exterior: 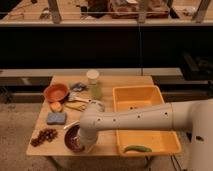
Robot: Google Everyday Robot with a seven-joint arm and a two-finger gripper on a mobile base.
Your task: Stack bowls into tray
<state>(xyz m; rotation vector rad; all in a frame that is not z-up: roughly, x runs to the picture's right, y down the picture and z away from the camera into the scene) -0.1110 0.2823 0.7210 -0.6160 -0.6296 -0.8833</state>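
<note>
Reaching down at the front edge of the table (125,81), our gripper (86,142) is sitting at the right rim of the maroon bowl (74,139). Whether it is gripping that rim we cannot tell, since our own pale arm is covering it. The maroon bowl is resting on the table, left of the tray (135,91) and apart from it. The orange bowl (56,92) is standing upright near the far left corner, well apart from the maroon one. Between the two we are seeing a blue sponge (56,118), and a dark red cluster (44,136) is lying just left of the maroon bowl. A green pod (136,148) is lying in the tray's near end.
</note>
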